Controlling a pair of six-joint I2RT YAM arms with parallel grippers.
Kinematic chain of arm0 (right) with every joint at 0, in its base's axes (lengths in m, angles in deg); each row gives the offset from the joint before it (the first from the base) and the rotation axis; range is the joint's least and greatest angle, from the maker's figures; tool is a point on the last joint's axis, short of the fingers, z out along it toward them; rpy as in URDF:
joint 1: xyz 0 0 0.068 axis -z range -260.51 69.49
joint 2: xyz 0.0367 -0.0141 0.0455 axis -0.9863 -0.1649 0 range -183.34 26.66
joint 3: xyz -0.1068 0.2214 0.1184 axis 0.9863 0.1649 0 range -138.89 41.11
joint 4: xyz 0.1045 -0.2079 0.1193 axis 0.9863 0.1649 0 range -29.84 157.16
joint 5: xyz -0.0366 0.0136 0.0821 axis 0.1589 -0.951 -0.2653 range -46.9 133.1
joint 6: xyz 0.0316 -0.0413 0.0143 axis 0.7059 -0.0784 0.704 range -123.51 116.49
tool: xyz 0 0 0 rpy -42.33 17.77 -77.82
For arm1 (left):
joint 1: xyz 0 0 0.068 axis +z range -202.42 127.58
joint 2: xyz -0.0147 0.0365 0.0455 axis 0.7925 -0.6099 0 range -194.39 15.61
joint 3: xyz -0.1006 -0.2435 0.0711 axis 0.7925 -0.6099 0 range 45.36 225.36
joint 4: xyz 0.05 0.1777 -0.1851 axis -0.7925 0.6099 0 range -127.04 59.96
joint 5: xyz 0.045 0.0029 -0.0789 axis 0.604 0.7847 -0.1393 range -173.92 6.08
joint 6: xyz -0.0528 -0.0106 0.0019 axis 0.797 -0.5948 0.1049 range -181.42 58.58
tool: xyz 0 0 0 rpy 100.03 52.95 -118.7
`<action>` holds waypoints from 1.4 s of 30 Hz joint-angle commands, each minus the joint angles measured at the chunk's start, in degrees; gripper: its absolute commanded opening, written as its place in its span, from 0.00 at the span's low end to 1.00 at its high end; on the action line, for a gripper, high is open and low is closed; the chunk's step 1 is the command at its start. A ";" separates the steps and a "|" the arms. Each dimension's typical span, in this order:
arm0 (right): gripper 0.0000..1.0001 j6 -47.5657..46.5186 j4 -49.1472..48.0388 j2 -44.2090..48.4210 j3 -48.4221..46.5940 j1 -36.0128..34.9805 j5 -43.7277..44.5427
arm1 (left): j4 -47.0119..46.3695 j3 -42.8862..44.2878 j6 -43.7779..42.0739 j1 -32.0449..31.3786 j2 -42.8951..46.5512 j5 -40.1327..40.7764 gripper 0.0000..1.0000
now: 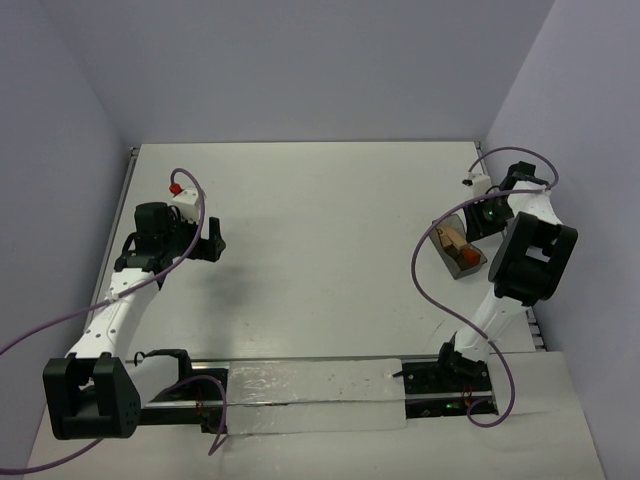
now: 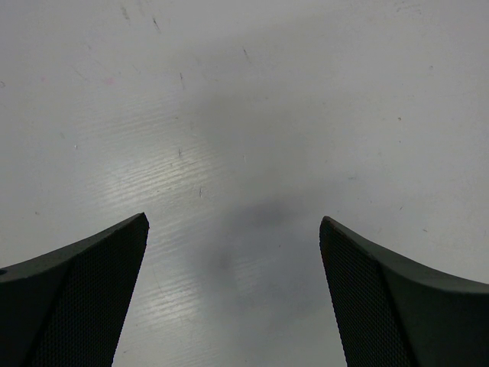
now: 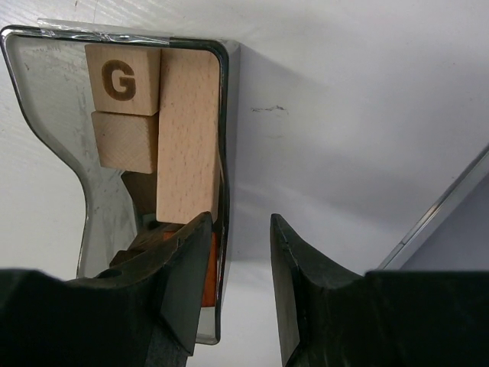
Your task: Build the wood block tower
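No wood block tower stands in any view. Loose wooden blocks lie in a grey translucent bin (image 1: 468, 263) at the right of the table: a tan cube marked G (image 3: 122, 79), a plain tan cube (image 3: 126, 141), a long tan block (image 3: 189, 130), a dark brown piece (image 3: 141, 191) and an orange-red one (image 3: 213, 264). My right gripper (image 3: 241, 218) straddles the bin's right wall (image 3: 224, 138), with one finger inside over the blocks and the other outside. Its jaws are partly apart, with a gap left beside the wall. My left gripper (image 2: 233, 222) hangs wide open over bare table at the left (image 1: 213, 243).
The white table (image 1: 330, 250) ends in a metal edge rail (image 3: 443, 206) close to the right of the bin. Purple walls enclose the back and sides. Purple cables (image 1: 430, 290) loop off both arms.
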 commanded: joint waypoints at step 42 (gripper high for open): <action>0.00 7.17 -7.30 8.77 3.90 -4.49 1.52 | -1.62 1.05 -0.58 0.18 -0.98 -0.74 0.99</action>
